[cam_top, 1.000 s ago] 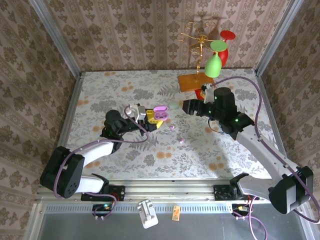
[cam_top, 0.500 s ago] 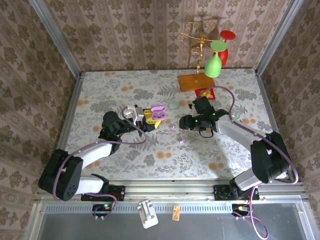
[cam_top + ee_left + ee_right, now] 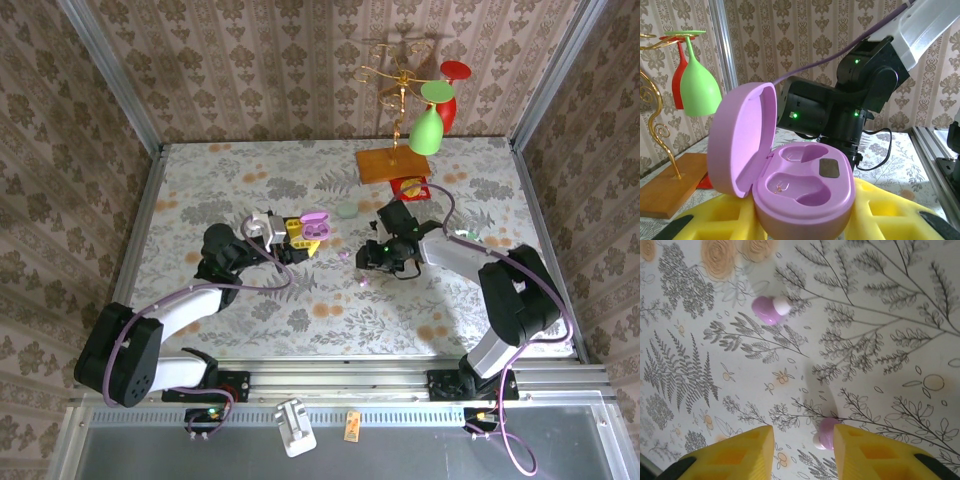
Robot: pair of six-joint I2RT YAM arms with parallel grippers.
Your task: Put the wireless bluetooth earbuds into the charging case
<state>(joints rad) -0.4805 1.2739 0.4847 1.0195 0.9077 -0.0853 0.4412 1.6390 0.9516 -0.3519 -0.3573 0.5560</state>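
The right gripper hangs low over the middle of the table, its yellow jaws part open and holding nothing. One lilac earbud lies on the table inside that gap. It is just beside the finger at the right of the right wrist view and well clear of the other. Its long axis runs slantwise across the gap, with the whitish tip pointing back toward the wrist. The second earbud lies beyond the fingertips, well apart, its whitish tip pointing toward the right of that view.

The right arm is plainly the nearer one. A clean pinch likely needs the jaws centred on the bud first.

The left gripper is clamped on the lilac charging case. It holds the case just left of the right gripper, lid tilted back, both wells empty and facing up.
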